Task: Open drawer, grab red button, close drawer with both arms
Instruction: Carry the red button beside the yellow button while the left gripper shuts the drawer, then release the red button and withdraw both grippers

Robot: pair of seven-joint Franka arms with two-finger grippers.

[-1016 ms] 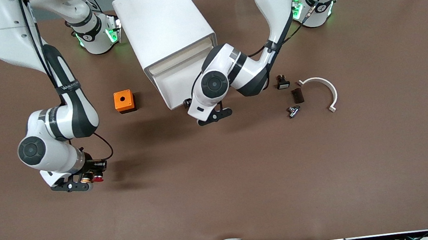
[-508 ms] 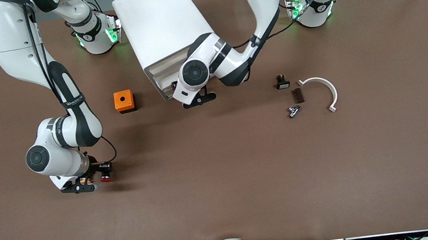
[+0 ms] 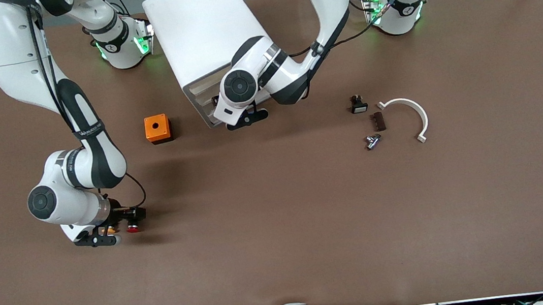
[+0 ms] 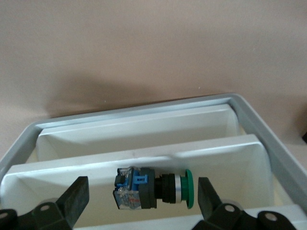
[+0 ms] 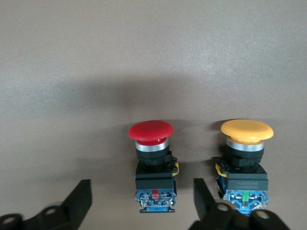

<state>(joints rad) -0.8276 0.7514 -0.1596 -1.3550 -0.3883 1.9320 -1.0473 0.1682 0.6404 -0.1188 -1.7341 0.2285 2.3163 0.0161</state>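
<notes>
The button (image 5: 151,163), with a red cap, lies on the brown table between the fingers of my open right gripper (image 5: 141,191) and touches neither of them. In the front view this gripper (image 3: 123,223) is low over the table toward the right arm's end, with the red button (image 3: 132,228) at its tip. My left gripper (image 3: 218,108) is open at the front of the white cabinet (image 3: 201,27). Its fingers (image 4: 76,194) stand wide at the drawer (image 4: 134,155), which is pushed nearly level with the cabinet front.
A yellow-capped button (image 5: 244,158) lies beside the red one. A green-capped button (image 4: 153,188) lies in the drawer. An orange cube box (image 3: 157,128) sits near the cabinet. Toward the left arm's end lie a black part (image 3: 358,105), a brown piece (image 3: 378,121), a metal fitting (image 3: 372,141) and a white curved clamp (image 3: 413,113).
The right gripper lowered the red button to the table, then opened and let it go. The left gripper pushed the drawer back into the cabinet.
</notes>
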